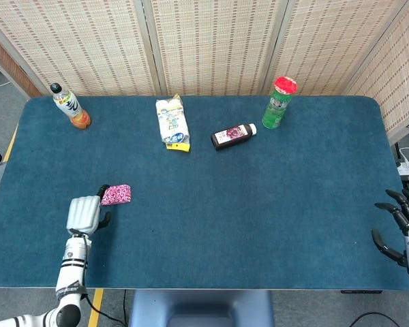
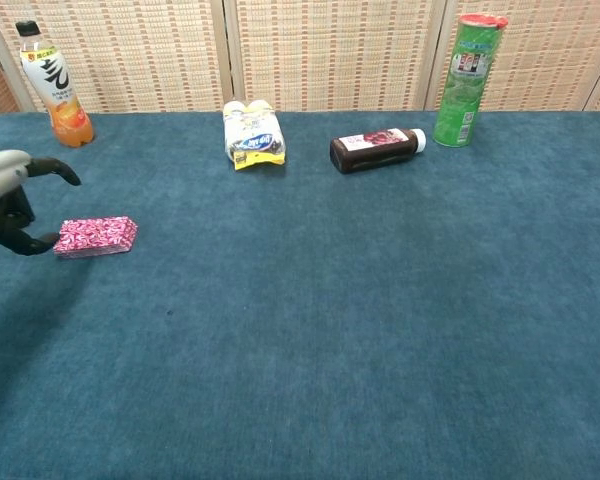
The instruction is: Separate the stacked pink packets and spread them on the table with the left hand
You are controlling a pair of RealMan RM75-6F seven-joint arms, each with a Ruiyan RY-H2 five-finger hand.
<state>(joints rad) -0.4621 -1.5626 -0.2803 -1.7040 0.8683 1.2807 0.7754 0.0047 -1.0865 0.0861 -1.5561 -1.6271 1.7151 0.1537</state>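
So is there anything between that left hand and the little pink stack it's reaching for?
Nothing visible. The left hand sits right beside the stack of pink packets, its fingertips at the stack's near-left edge. The bare blue table around the stack gives room to spread them. The bottles and can are far back.
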